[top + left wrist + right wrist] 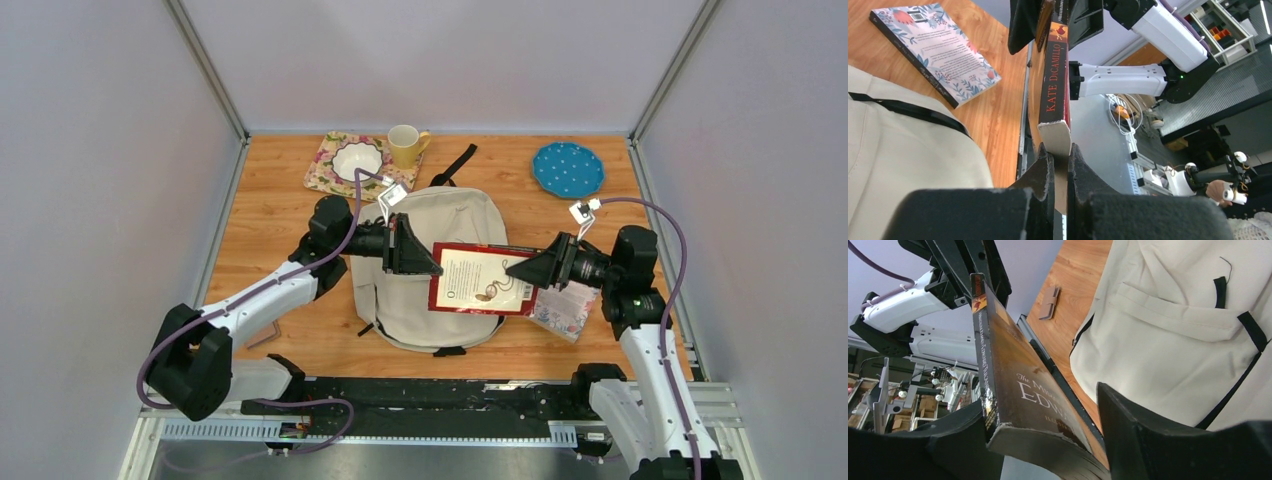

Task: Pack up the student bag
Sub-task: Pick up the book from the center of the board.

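- While the student bag [455, 215] lies flat on the table directly beneath both hands, a Kate DiCamillo book [485, 280] hangs above it, bridging the two.
- The left gripper [434, 266] is clamped tight on the end nearest it. The right gripper [512, 268] straddles the opposite end, jaws spread, one finger clear of the cover.
- I'd judge this a handover before loading. Next, one hand needs a sure hold and the bag a way in.
- A floral-covered book [563, 310] lies just under the right wrist.
- Whether the bag's zip is undone I can't tell, and the book's title is cut off.
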`<act>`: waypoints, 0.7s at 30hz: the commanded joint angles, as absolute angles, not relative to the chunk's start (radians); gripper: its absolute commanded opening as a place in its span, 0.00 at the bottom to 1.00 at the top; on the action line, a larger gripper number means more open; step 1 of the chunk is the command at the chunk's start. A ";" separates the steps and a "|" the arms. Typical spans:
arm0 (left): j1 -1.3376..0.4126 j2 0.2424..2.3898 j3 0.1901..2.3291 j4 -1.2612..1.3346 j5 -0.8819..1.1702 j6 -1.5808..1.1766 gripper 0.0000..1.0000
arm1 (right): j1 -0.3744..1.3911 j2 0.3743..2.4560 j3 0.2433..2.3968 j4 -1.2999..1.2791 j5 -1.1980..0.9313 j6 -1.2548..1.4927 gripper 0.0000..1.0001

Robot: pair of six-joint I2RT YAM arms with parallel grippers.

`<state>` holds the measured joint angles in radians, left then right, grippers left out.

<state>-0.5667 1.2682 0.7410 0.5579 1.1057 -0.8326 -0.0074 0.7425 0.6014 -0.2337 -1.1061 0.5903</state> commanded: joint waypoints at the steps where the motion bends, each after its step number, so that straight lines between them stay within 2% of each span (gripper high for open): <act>1: -0.561 1.247 0.767 0.602 1.167 -0.802 0.00 | -0.005 0.716 0.643 -0.242 -1.085 0.588 0.60; 5: -0.548 1.238 0.785 0.439 1.100 -0.724 0.00 | -0.005 0.703 0.641 -0.253 -1.089 0.591 0.57; 6: -0.546 1.238 0.790 0.413 1.060 -0.713 0.05 | -0.006 0.701 0.641 -0.239 -1.103 0.595 0.52; 8: -0.546 1.239 0.795 0.364 1.025 -0.701 0.16 | -0.005 0.704 0.647 -0.239 -1.127 0.604 0.51; 10: -0.546 1.243 0.792 0.376 0.991 -0.709 0.18 | -0.006 0.707 0.657 -0.244 -1.144 0.614 0.49; 14: -0.546 1.256 0.759 0.474 0.973 -0.791 0.22 | 0.040 0.716 0.666 -0.233 -1.161 0.626 0.16; 15: -0.548 1.259 0.758 0.485 0.973 -0.801 0.23 | 0.041 0.721 0.670 -0.251 -1.152 0.623 0.00; 16: -0.546 1.265 0.758 0.486 0.973 -0.804 0.24 | 0.043 0.732 0.678 -0.261 -1.144 0.620 0.00; 18: -0.546 1.269 0.765 0.460 0.947 -0.786 0.37 | 0.046 0.738 0.686 -0.285 -1.138 0.611 0.00; 19: -0.546 1.267 0.773 0.368 0.931 -0.758 0.42 | 0.046 0.738 0.690 -0.305 -1.102 0.601 0.00; 20: -0.546 1.259 0.796 0.297 0.908 -0.677 0.55 | 0.046 0.736 0.707 -0.331 -1.076 0.571 0.00; 21: -0.546 1.252 0.810 0.214 0.815 -0.632 0.60 | 0.045 0.735 0.716 -0.388 -1.039 0.557 0.00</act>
<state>-0.5438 1.2686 0.7460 0.3683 0.9649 -0.7555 0.0345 0.7380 0.6498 -0.2752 -1.1046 0.6079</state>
